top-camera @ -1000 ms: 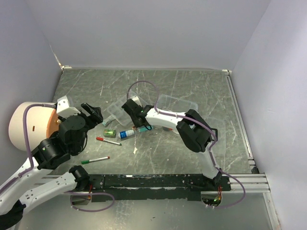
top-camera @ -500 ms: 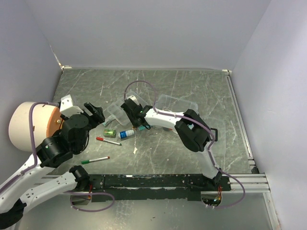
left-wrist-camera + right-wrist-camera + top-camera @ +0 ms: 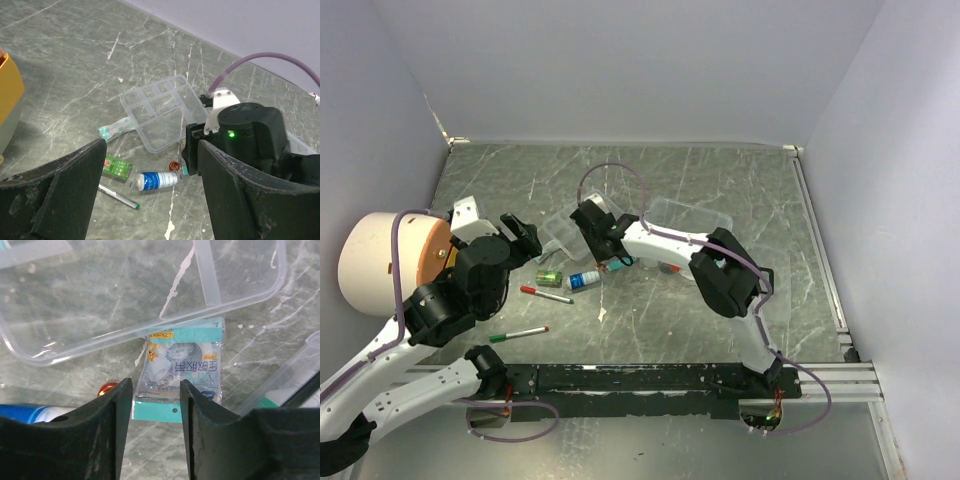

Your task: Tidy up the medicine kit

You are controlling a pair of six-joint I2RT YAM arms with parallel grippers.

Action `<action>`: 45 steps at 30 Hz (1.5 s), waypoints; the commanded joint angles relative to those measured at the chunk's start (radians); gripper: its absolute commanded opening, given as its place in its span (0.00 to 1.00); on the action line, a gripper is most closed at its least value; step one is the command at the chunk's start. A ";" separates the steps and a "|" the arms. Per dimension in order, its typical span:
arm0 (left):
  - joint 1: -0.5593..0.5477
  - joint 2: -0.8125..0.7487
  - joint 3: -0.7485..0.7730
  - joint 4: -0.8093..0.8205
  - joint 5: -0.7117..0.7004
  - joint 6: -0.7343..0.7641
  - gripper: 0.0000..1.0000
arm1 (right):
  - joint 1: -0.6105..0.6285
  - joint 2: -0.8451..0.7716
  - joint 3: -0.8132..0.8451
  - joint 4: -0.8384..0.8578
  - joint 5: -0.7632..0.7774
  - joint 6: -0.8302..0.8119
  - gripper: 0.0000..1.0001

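Note:
A clear compartment box (image 3: 560,232) lies open at the table's middle, also in the left wrist view (image 3: 160,110) and the right wrist view (image 3: 125,300). A teal sachet (image 3: 180,367) lies flat against its near edge. My right gripper (image 3: 612,260) is open and low over the table, its jaws (image 3: 156,390) either side of the sachet's near end, not closed on it. A small red cap (image 3: 106,388) sits just left of it. A blue-white tube (image 3: 584,280) and a green packet (image 3: 548,277) lie nearby. My left gripper (image 3: 525,240) is open, empty and raised above these (image 3: 152,150).
A red pen (image 3: 546,294) and a green pen (image 3: 518,334) lie at the near left. A teal-white strip (image 3: 116,129) lies left of the box. A second clear tray (image 3: 688,215) sits to the right. A large cream and orange roll (image 3: 380,262) stands at the left edge.
My right gripper has risen slightly. My left arm has barely moved. No object has moved.

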 commanded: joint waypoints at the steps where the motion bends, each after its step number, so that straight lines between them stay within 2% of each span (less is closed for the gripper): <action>1: 0.004 -0.005 0.018 0.028 0.009 0.017 0.85 | -0.007 -0.077 0.003 0.033 0.003 0.017 0.43; 9: 0.003 0.008 0.027 0.015 0.009 0.018 0.85 | -0.031 0.050 0.052 0.028 -0.002 0.002 0.37; 13: 0.003 0.005 0.022 0.020 0.009 0.018 0.85 | -0.035 0.063 0.033 0.040 -0.014 0.000 0.36; 18: 0.004 0.015 0.024 0.020 0.015 0.018 0.85 | -0.038 0.078 0.024 0.029 -0.091 0.002 0.30; 23: 0.004 0.016 0.021 0.020 0.016 0.017 0.85 | -0.039 0.087 0.028 0.014 -0.135 -0.004 0.19; 26: 0.004 0.009 0.018 0.023 0.016 0.015 0.85 | -0.040 0.080 0.041 -0.001 -0.132 0.005 0.07; 29: 0.004 0.009 0.017 0.022 0.017 0.015 0.85 | -0.040 0.037 0.039 -0.001 -0.119 0.026 0.00; 34: 0.004 0.005 0.019 0.016 0.015 0.011 0.85 | -0.038 -0.089 -0.008 0.044 -0.119 0.063 0.00; 40: 0.004 -0.010 0.017 0.011 0.004 0.001 0.84 | -0.040 -0.313 -0.085 0.126 -0.119 0.104 0.00; 45: 0.003 -0.026 0.009 0.024 0.009 0.009 0.84 | -0.042 -0.455 -0.133 0.162 -0.004 0.147 0.00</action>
